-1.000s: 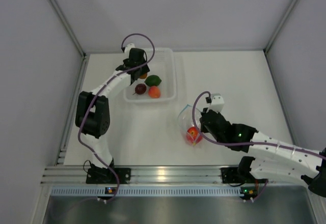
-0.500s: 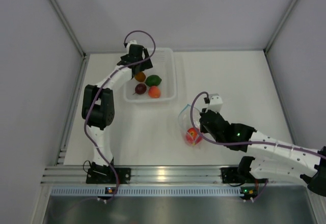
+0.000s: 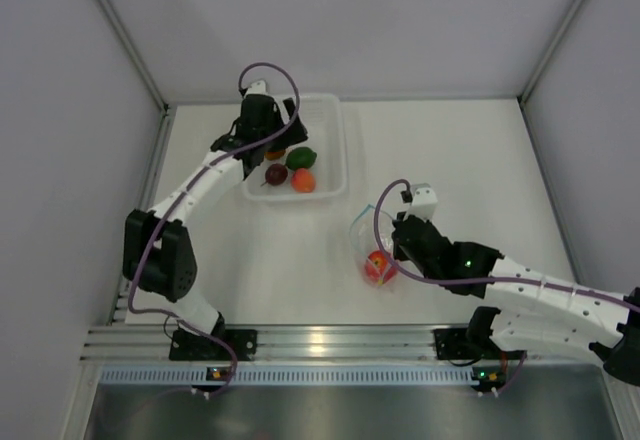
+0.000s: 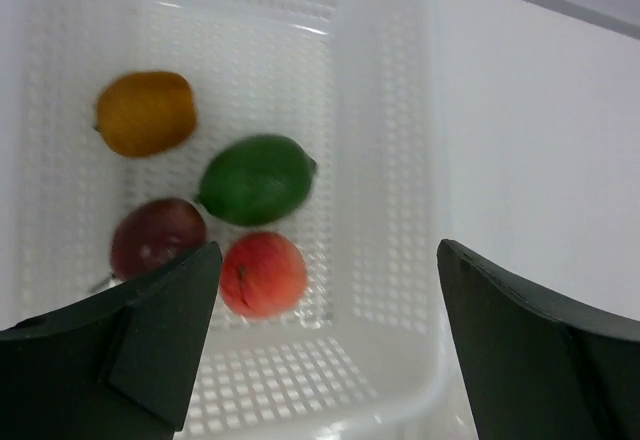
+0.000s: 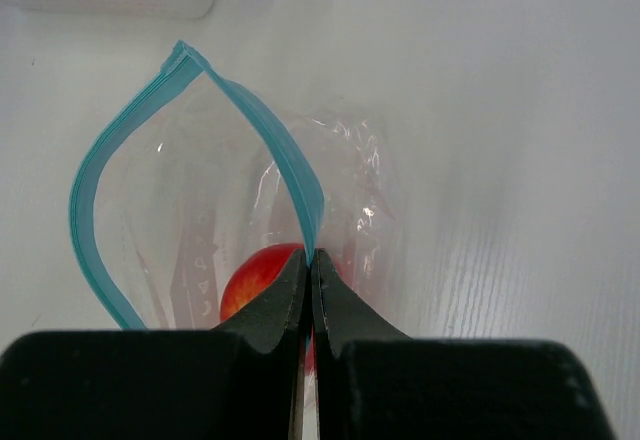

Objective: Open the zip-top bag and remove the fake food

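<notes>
Left gripper (image 4: 330,252): jaws spread wide, gripping nothing, poised above the white tub (image 4: 400,110).
Tub contents: four pieces of fake food, all left of the midline between the jaws. The orange fruit (image 4: 262,273) and maroon fruit (image 4: 157,237) lie nearest the left fingertip. The green fruit (image 4: 257,179) lies beyond them, and the brownish-orange fruit (image 4: 146,112) lies farthest.
Right gripper (image 5: 308,265): jaws pinched together on the teal zip strip (image 5: 90,190).
Zip-top bag (image 5: 350,190): on the table (image 3: 450,160), with its mouth gaping in a loop ahead and left of the closed jaws.
Red fruit (image 5: 255,275): inside the bag, just beyond the pinched fingertips (partly hidden by them).
</notes>
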Controlling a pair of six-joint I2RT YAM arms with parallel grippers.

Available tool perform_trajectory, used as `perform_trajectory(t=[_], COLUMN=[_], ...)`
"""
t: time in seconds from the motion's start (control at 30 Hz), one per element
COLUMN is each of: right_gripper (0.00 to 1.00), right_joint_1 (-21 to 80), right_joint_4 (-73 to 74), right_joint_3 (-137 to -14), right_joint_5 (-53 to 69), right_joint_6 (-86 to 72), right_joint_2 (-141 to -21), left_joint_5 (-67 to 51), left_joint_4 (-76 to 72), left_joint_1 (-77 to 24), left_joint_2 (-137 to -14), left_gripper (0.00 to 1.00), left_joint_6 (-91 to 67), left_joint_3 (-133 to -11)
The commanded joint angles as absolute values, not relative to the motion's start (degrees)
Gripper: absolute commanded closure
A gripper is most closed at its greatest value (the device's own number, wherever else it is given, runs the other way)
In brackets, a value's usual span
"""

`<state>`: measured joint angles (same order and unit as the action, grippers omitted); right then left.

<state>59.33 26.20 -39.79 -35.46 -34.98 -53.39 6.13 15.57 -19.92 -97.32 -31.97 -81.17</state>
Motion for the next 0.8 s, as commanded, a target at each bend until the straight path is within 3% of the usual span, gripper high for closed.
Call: perform_trajectory(t=[0.0, 0.1, 0.3, 0.37, 0.43, 0.5, 0.53, 0.77], right_gripper=[1.00, 1.00, 1.00, 1.00, 1.00, 1.00, 1.00, 1.00], right_joint_1=[58.54, 58.45, 58.36, 58.36, 58.36, 58.36, 58.36, 58.27], right_joint_4=[24.52, 24.00, 23.46, 23.73, 23.73, 23.64, 23.47, 21.98], right_joint_3=[-40.78, -39.55, -37.09, -36.83, -36.39, -36.12, -35.86, -34.46], right_joint_5=[-35.95, -35.77, -36.47, -36.91, -37.44, -37.88, -38.14, -37.27], right_joint_6=[-35.42, -36.91, -39.29, -39.72, -40.16, -40.52, -40.95, -42.36], right_joint_2=[-52.38, -51.51, -49.22, -48.78, -48.08, -47.55, -47.03, -44.65], left_joint_5=[8.60, 15.98, 24.42, 25.74, 26.63, 29.95, 30.32, 30.23], left_joint_4=[14.24, 14.15, 13.27, 13.18, 12.75, 12.31, 11.70, 6.52], left_joint_1=[-28.80, -39.53, -56.14, -61.05, -64.14, -69.15, -71.95, -74.36], left_joint_2=[-88.08, -81.75, -73.66, -72.86, -72.42, -72.77, -73.56, -78.13], left_gripper=[0.06, 0.11, 0.30, 0.30, 0.47, 0.54, 0.63, 0.74], left_joint_6=[-33.31, -34.97, -38.67, -39.37, -40.60, -41.56, -41.75, -47.37], left_joint_3=[-75.69, -69.46, -63.90, -63.55, -63.11, -63.10, -63.19, -60.75])
